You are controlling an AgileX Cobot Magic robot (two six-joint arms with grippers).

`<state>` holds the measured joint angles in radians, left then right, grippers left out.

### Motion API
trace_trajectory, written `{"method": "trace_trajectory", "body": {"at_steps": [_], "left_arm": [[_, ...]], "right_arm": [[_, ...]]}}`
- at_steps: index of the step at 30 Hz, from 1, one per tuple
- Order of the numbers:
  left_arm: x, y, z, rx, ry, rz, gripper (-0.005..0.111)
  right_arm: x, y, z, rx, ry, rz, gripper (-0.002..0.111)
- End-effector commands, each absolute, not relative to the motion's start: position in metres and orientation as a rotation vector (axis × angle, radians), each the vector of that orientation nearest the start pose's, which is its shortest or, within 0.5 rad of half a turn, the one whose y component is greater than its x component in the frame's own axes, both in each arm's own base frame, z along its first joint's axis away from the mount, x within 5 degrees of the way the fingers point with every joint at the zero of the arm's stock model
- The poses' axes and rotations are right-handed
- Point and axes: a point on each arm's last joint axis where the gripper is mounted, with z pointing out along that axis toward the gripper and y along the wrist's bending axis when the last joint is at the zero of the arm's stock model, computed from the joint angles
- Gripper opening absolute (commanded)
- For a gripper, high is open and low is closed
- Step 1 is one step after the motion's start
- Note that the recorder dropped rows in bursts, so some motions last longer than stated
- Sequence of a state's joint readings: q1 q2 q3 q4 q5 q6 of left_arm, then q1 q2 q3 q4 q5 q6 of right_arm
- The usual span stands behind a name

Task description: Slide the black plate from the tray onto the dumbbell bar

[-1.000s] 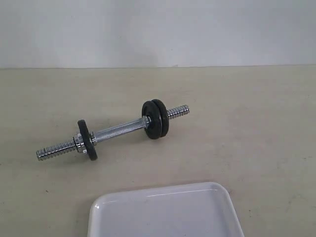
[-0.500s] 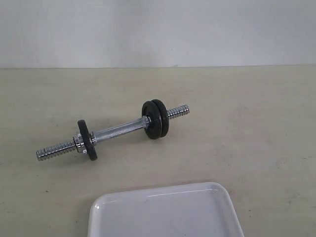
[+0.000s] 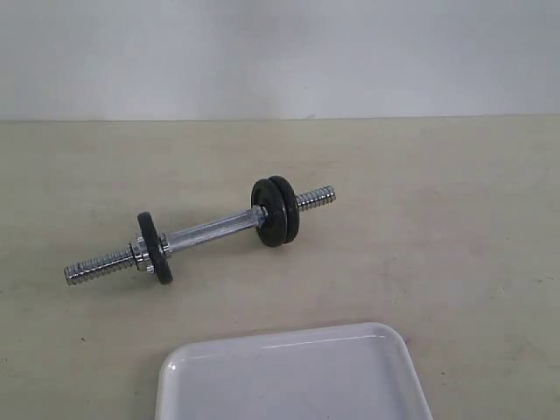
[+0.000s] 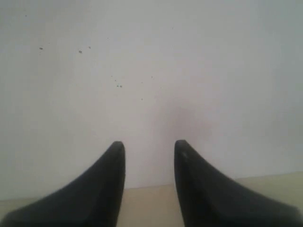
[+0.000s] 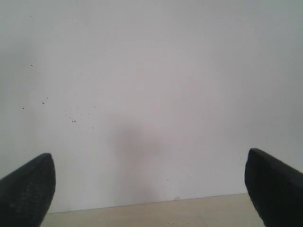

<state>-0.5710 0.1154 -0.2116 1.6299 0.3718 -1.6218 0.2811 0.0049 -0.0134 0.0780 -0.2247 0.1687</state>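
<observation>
Nothing has moved. Three plates sit on the bar, none on the tray. Empty left claw and right claw gape. Looks done; rest

bar: slim chrome rod, spiral-threaded at both ends, smooth and shiny in the middle
bar pose: lying flat on the beige table, slanted in the exterior view, its left end nearer the tray, its right end farther back
left plate: small matte-black disc on the bar's left part, standing on edge beside a small collar; the threaded end sticks out beyond it
inner right plate: black disc of the same size, upright on the bar's right part
outer right plate: touching the inner one; a short threaded tip shows beyond
tray: glossy white, rounded corners, low raised rim; near the bar but apart from it, cut off by the view's bottom edge
</observation>
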Motion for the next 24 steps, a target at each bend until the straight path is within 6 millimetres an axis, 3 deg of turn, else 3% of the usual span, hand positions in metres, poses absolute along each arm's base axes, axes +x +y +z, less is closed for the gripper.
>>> {"method": "trace_trajectory", "body": {"at_steps": [1,6,16,19,22,24], "left_arm": [[0.062,-0.001,0.261,0.044,1.453,-0.284,0.03],[0.063,-0.007,0.248,0.045,1.508,-0.375,0.03],[0.06,-0.016,0.249,0.125,1.498,-0.451,0.03],[0.06,-0.016,0.249,0.133,1.497,-0.444,0.023],[0.059,-0.018,0.249,0.177,1.488,-0.433,0.004],[0.059,-0.019,0.249,0.19,1.485,-0.436,0.004]], "right_arm": [[0.05,0.013,0.235,0.003,1.251,0.457,0.105],[0.049,0.012,0.237,0.094,1.237,0.583,0.105],[0.048,0.012,0.24,0.275,1.191,0.846,0.105],[0.047,0.012,0.243,0.3,1.15,0.908,0.104],[0.044,0.013,0.248,0.251,1.1,0.918,0.092],[0.043,0.015,0.249,0.218,1.091,0.926,0.07]]}}
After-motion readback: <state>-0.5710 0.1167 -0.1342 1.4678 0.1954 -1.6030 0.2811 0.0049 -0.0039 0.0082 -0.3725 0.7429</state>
